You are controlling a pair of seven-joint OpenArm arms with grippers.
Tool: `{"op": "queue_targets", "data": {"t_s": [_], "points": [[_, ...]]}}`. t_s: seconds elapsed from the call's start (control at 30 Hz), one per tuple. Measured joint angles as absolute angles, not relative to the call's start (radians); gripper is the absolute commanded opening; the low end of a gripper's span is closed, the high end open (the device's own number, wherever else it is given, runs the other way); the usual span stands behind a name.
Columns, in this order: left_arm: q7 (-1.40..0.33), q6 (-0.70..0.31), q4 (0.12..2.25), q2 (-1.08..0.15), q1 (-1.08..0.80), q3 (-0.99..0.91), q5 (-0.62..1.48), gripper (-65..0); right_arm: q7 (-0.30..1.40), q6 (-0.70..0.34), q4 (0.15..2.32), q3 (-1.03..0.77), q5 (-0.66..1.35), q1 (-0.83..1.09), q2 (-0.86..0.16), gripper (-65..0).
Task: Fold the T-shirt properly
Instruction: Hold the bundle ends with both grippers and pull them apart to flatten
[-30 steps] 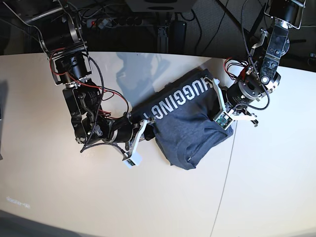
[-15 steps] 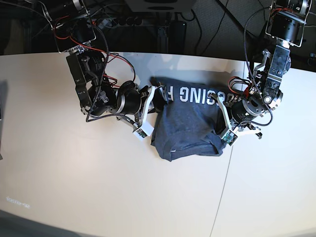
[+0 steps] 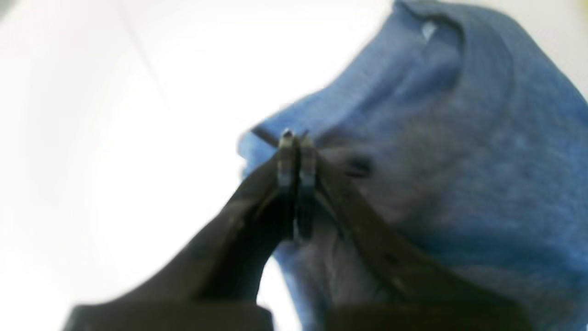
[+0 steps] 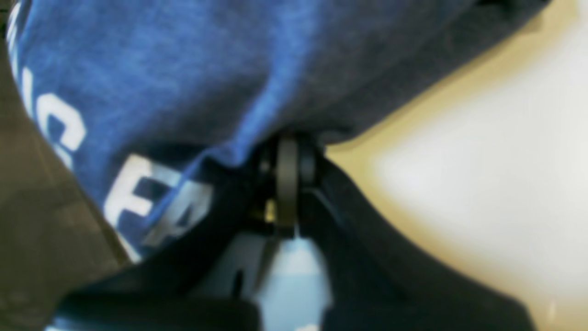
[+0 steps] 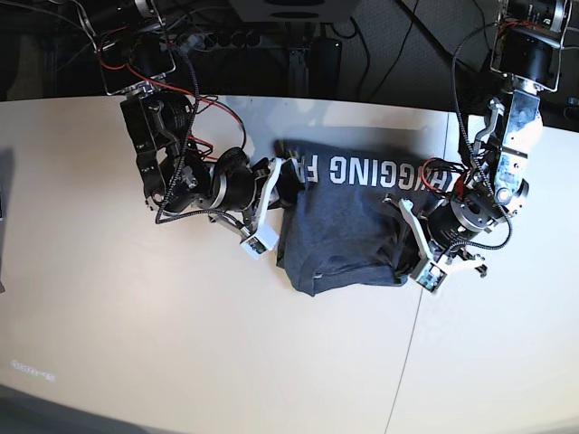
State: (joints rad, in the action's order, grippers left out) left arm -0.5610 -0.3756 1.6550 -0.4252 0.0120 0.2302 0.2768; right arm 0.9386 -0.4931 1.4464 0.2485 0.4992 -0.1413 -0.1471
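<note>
You had the heathered blue-grey cotton T-shirt (image 5: pixel 348 221) on the pale table (image 5: pixel 136 344), each end pinched in clamped left gripper (image 3: pixel 296 138) and right gripper (image 4: pixel 287 147), likely stretching it flat for folding.

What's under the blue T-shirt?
Only the pale table shows around the T-shirt, which lies bunched in layers. Whatever is beneath the cloth is covered. Each side edge is pinched by a gripper: left gripper, right gripper.

Wrist cams blurry, glare; base sharp
</note>
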Motion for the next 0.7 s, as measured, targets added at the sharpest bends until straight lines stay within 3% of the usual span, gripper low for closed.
{"op": "queue_targets", "data": {"t_s": [0.43, 0.7], "points": [[-0.614, -0.376, 1.655, -0.471, 0.012, 0.175, 0.386, -65.0, 0.959, -0.493, 1.473, 0.189, 0.547, -0.234, -0.148, -65.0], [-0.65, -0.393, 1.655, -0.471, 0.012, 0.176, 0.535, -65.0, 0.947, -0.493, 1.473, 0.226, 0.553, -0.275, -0.047, -65.0]]}}
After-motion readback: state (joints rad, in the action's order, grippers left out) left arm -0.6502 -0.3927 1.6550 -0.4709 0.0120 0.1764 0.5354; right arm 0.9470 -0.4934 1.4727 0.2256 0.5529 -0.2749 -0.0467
